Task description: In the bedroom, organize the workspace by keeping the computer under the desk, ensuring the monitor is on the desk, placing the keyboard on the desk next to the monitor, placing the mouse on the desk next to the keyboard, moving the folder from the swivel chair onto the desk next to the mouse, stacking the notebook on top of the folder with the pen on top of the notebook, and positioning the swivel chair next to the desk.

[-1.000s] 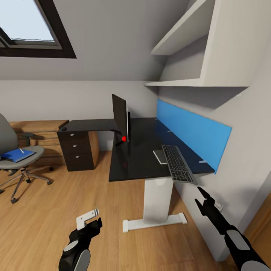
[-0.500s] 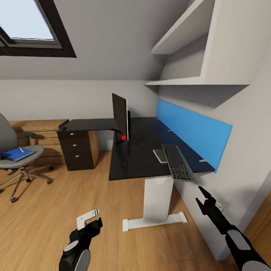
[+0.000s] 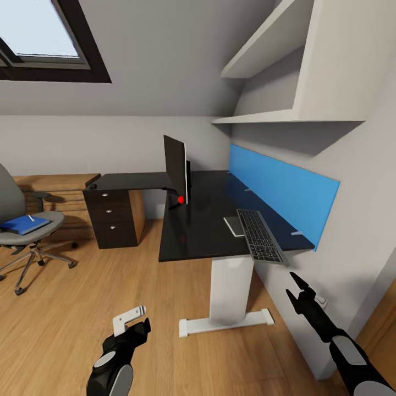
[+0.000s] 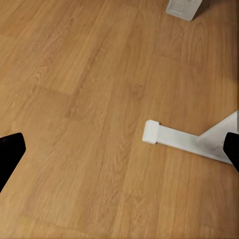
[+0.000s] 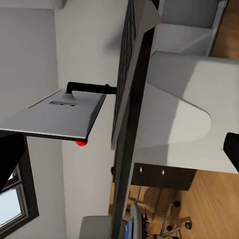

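The keyboard (image 3: 260,237) sits on the black surface (image 3: 203,220) out at my 1 o'clock, near the blue wall panel (image 3: 283,192), and its near end pokes out past the surface's edge. My guess: it's light and stiff, a bit slick on that glossy top, so I'd pinch it across the thin overhanging end, or take a long edge and slide rather than lift. Touching its left side is a pale pad, likely the notebook (image 3: 235,226). The monitor (image 3: 176,169) stands edge-on at 12 o'clock, red dot at its lower corner.

Way over at 10 o'clock the swivel chair (image 3: 22,231) carries the blue folder (image 3: 23,224) with a thin white pen (image 3: 31,219) on top. The folder looks flat and a little floppy, so I'd grab it by an edge.

My right pincer (image 3: 296,286) hangs just below the keyboard's overhang, tips spread, holding nothing. My left pincer (image 3: 130,320) is low over the floor at 7 o'clock, also released and empty.

The right wrist view gives me the monitor's pale back (image 5: 57,117) and the keyboard's edge (image 5: 130,59) from the side. The left wrist view adds the floor and the white desk foot (image 4: 174,139).
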Motion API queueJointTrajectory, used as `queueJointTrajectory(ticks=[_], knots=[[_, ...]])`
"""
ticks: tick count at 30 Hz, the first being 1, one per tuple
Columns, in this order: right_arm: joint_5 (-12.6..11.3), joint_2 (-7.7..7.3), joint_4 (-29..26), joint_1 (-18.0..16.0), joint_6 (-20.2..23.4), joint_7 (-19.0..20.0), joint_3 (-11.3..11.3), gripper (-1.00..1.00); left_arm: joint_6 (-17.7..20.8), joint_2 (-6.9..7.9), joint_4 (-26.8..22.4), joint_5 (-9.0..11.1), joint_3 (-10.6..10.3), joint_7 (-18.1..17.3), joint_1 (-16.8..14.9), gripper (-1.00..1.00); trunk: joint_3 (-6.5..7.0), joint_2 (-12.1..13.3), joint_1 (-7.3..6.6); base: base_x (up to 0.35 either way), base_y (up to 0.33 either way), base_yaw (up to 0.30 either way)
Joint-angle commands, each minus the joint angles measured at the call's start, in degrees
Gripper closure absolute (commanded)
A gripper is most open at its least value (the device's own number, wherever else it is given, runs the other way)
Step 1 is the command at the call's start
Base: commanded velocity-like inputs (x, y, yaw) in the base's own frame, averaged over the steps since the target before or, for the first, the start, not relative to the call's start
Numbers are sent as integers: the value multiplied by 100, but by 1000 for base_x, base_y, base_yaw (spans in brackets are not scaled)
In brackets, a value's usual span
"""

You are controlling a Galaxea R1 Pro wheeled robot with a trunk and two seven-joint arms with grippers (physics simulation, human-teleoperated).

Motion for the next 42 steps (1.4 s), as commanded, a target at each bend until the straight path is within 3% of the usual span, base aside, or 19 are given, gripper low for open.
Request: queueJointTrajectory(ticks=[1,42], knots=[[-31,1,5,-5,45,3,-12,-100,9,7,-7,52,-38,49,-4,-100,-6,-3,-1,0,0,0],[-18,-6,4,-5,13,-10,-4,-100,3,19,-7,43,-120,54,-4,-100,-6,-3,-1,108,35,0]])
